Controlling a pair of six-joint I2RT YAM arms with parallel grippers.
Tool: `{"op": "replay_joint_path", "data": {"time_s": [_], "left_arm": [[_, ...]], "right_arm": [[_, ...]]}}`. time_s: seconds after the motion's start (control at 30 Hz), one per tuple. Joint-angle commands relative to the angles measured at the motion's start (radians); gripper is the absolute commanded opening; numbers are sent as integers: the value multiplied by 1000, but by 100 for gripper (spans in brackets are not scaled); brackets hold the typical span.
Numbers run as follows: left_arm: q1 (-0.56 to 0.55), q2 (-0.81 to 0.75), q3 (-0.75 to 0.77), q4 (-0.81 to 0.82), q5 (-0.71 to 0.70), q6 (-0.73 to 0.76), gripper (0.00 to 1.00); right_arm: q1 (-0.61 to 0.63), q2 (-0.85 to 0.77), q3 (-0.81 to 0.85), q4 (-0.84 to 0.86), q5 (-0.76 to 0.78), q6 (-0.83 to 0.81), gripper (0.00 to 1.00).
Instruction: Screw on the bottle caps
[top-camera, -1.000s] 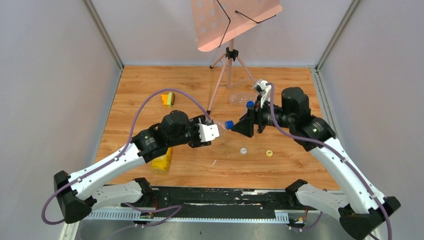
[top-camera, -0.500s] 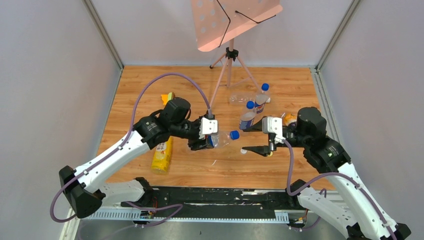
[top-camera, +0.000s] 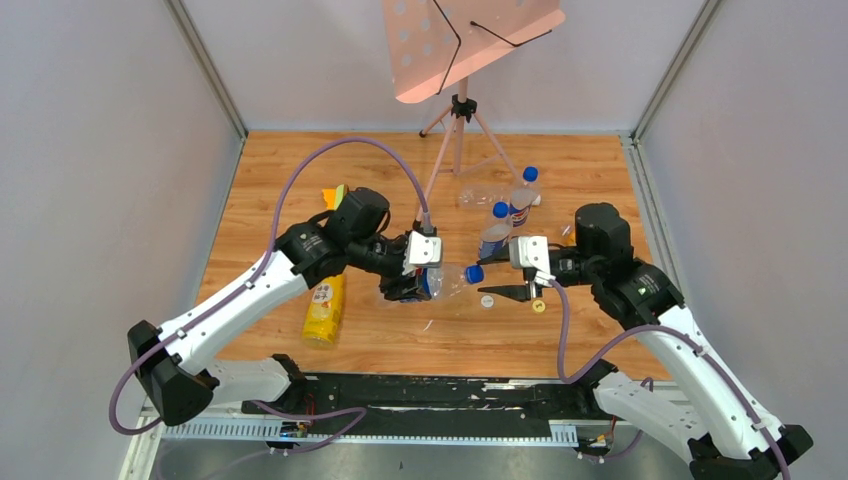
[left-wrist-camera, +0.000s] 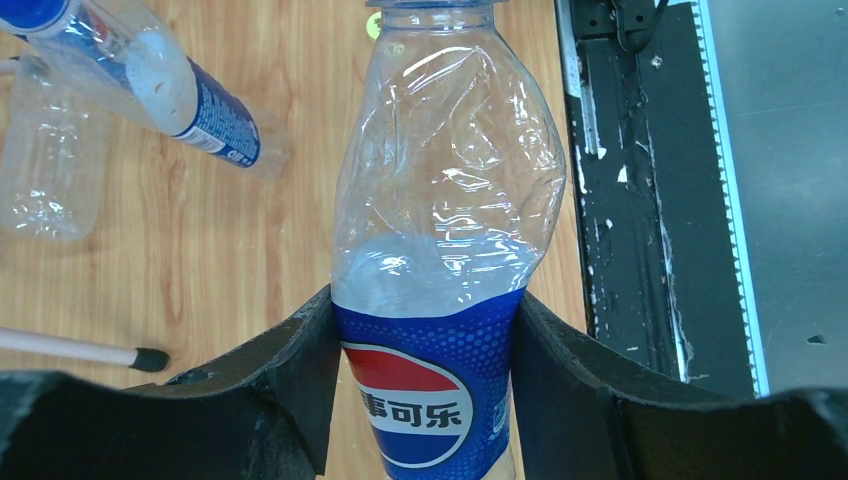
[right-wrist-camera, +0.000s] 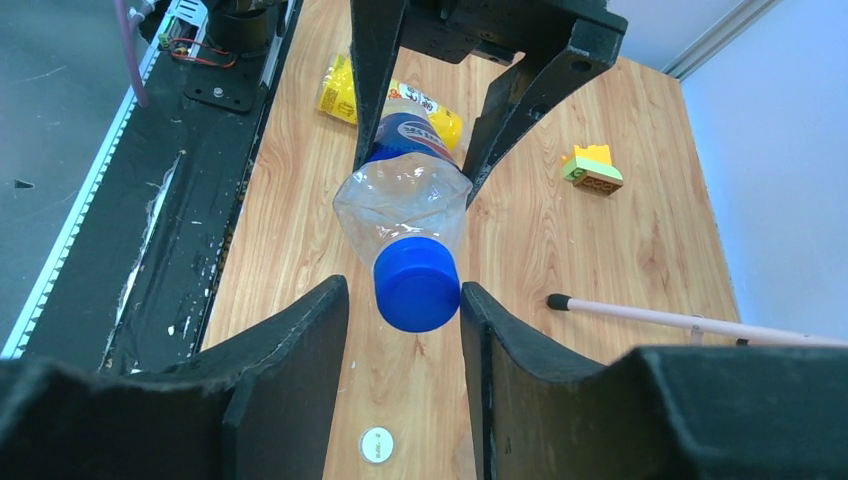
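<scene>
My left gripper (top-camera: 415, 281) is shut on the blue label of a clear bottle (top-camera: 445, 278) and holds it level above the table, neck toward the right arm. In the left wrist view the fingers (left-wrist-camera: 300, 380) clamp the label of the bottle (left-wrist-camera: 440, 200). A blue cap (right-wrist-camera: 417, 283) sits on its neck. My right gripper (top-camera: 497, 278) is open, and the cap lies between its fingers (right-wrist-camera: 300, 340); one finger is at the cap's edge and the other stands apart. A white cap (top-camera: 487, 300) and a yellow cap (top-camera: 539, 306) lie on the table below.
A yellow bottle (top-camera: 324, 310) lies at the front left. Two blue-capped bottles (top-camera: 495, 232) and a clear bottle lying down (top-camera: 480, 195) are at the back. A music stand tripod (top-camera: 458, 130) stands behind, and a toy block (top-camera: 337, 197) lies at the left.
My right arm turned and moved slightly toward the front, so its open fingers now flank the blue cap. My left gripper shifted slightly with the bottle.
</scene>
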Motion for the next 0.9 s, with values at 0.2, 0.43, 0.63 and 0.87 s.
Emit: {"op": "replay_joint_path", "data": {"time_s": [0.2, 0.43, 0.63, 0.87], "left_arm": [[4, 14, 58, 2, 49, 24, 0], [4, 3, 58, 23, 46, 23, 0], [3, -2, 57, 53, 41, 27, 0], [4, 1, 62, 70, 31, 40, 0]], "right_arm": [[7, 24, 46, -18, -73, -50, 39], [11, 63, 45, -50, -76, -35, 35], [18, 82, 37, -53, -60, -18, 35], [22, 93, 40, -56, -61, -10, 36]]}}
